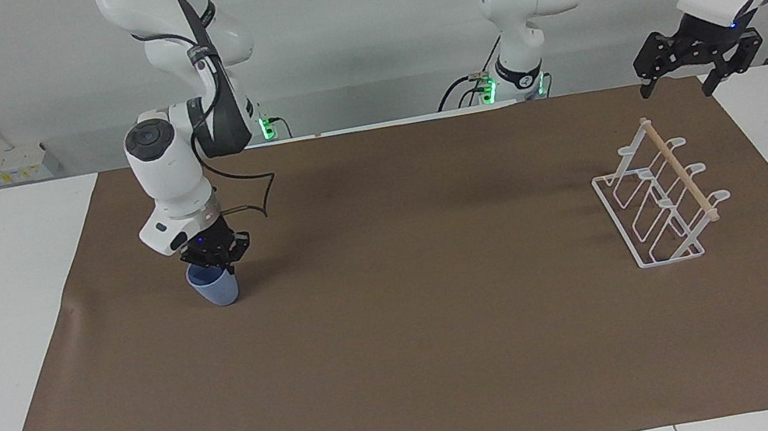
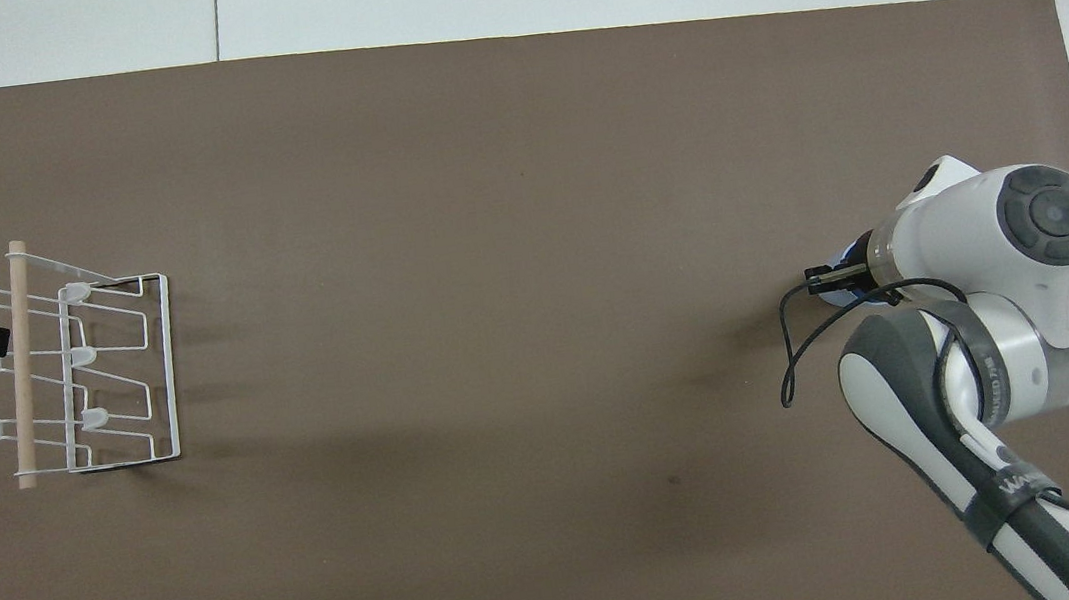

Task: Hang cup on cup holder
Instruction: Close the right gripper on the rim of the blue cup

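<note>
While right fingers (image 1: 220,262) pinch cup (image 1: 214,287), cup holder (image 1: 661,194) stands well apart.

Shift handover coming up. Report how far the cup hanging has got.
Done: the right gripper has reached the cup and shut on its rim. In hand: the cup looks seated on the brown mat, no lift visible. Left: carry it to the cup holder, whose prongs are bare, and hang it. The left gripper waits open above the holder.
</note>
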`<state>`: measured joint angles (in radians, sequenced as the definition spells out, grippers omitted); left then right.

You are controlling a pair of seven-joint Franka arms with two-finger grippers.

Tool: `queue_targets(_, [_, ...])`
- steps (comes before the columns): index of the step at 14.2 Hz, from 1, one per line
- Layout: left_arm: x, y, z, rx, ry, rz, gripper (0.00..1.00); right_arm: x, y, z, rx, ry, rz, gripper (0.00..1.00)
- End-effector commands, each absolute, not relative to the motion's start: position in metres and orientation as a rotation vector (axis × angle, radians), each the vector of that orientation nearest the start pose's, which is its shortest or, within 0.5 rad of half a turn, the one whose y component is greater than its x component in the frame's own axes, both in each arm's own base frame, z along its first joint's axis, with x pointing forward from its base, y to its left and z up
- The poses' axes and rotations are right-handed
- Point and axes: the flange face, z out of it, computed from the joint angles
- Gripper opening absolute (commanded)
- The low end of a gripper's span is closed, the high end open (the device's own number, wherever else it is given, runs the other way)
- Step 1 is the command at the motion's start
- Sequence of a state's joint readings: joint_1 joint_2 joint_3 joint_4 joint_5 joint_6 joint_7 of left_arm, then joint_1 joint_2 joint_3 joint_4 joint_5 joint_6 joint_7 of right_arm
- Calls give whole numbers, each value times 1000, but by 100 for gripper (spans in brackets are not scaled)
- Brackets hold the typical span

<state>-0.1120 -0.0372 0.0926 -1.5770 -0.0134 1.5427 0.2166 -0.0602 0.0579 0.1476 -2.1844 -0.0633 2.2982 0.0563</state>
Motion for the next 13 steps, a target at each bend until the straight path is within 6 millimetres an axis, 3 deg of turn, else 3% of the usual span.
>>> queue_targets(1, [533,-12,639,-3120,385,-14,100,539,45,370,-3176,-79,-86,0])
queue_targets(3, [533,-12,638,-3120,385,-12,100,547,45,388,-3179,-70,-36,0])
queue_targets(6, [533,-9,639,-3121,375,-17,100,570,45,467,-3188,-75,-9,0])
queue_targets(9, [533,-4,639,-3123,361,-14,100,574,51,531,-3187,-194,12,0])
queue_targets(12, [534,-4,639,-3121,366,-26,100,568,77,575,-3178,-296,25,0])
queue_targets(13, [534,-6,640,-3120,370,-31,100,566,79,580,-3177,-301,40,0])
